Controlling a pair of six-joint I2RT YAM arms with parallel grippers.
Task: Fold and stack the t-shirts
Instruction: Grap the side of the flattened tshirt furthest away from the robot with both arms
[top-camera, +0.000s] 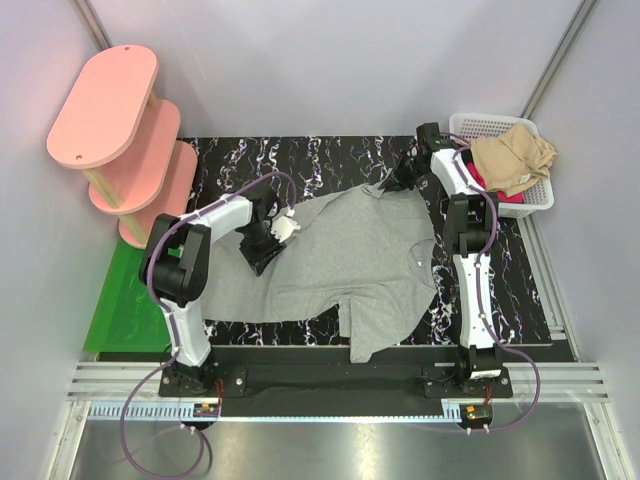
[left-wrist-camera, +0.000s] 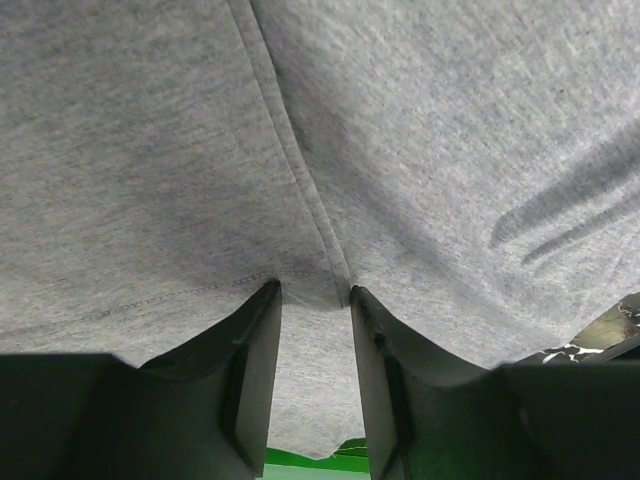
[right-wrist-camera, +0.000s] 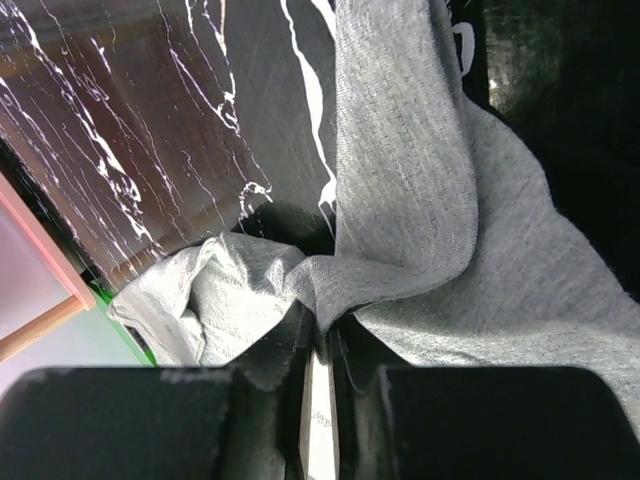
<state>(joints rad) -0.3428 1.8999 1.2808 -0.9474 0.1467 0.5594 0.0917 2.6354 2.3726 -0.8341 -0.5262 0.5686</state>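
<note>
A heather grey t-shirt (top-camera: 350, 260) lies spread and rumpled across the black marbled table (top-camera: 300, 160). My left gripper (top-camera: 272, 235) is over its left part. In the left wrist view the jaws (left-wrist-camera: 312, 290) stand partly apart, with grey cloth (left-wrist-camera: 400, 130) and a seam lying in the gap, not pinched. My right gripper (top-camera: 400, 178) is at the shirt's far edge. In the right wrist view it (right-wrist-camera: 322, 318) is shut on a bunched fold of the grey cloth (right-wrist-camera: 420, 200). A tan shirt (top-camera: 512, 155) and a red one (top-camera: 480, 180) sit in the basket.
A white lattice basket (top-camera: 480, 122) stands at the back right corner. A pink tiered shelf (top-camera: 105, 105) stands at the back left. A green mat (top-camera: 125, 300) lies beside the table's left edge. White walls close in all round.
</note>
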